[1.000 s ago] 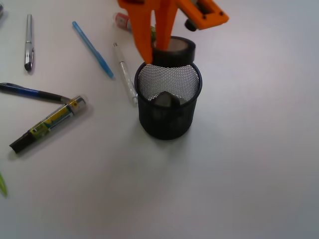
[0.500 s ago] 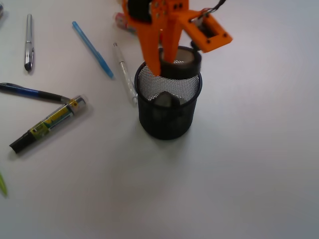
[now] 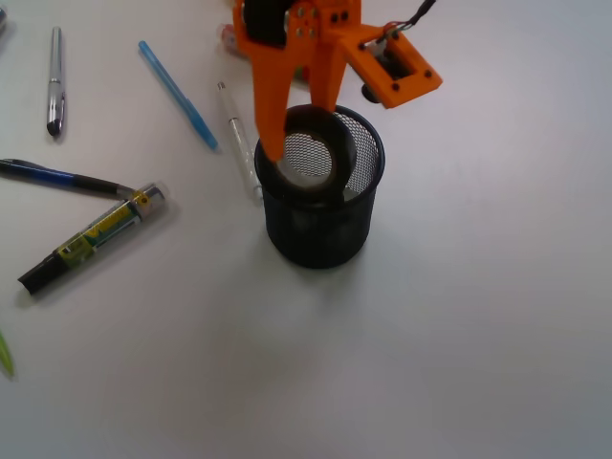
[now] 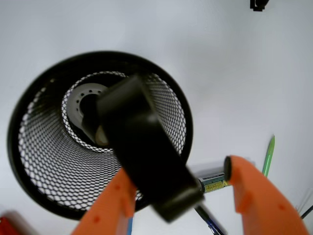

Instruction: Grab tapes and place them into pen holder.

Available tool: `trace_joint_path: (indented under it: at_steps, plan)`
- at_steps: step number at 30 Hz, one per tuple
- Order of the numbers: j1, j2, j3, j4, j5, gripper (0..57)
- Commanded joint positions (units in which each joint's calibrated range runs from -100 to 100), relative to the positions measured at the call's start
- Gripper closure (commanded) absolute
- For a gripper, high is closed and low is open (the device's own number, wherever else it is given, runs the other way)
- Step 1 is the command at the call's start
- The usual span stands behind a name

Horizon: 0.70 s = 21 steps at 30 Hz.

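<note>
Presently the black tape (image 3: 313, 158) sits tilted in the mouth of the pen holder (image 3: 320, 229), apparently free. Another roll (image 4: 85, 105) lies on the holder's bottom. Gripper (image 3: 298, 143) jaws stand spread above. Pens (image 3: 178, 94) lie left.

— What's hard to read here?
— The black tape (image 4: 146, 156) is blurred in the wrist view, and its lower part hides behind the pen holder (image 3: 320, 234) rim in front.
— Below it?
— A pale roll (image 4: 80, 103) shows only partly.
— And the edges?
— The gripper (image 3: 301, 143) is cut off above; a green pen (image 3: 5, 354) barely shows at left.
</note>
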Motion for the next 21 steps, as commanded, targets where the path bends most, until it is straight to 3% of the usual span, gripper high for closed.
trace_joint_path:
  at_steps: [1, 9, 14, 21]
  plan:
    - [-1.14, -0.79, -0.22, -0.17, -0.24, 37.5]
    - [-1.21, -1.38, -0.58, -0.09, -0.20, 36.7]
    - [-1.06, -1.47, -0.67, -0.09, 0.10, 29.4]
    - [3.72, -14.73, -0.67, 10.32, 6.30, 31.3]
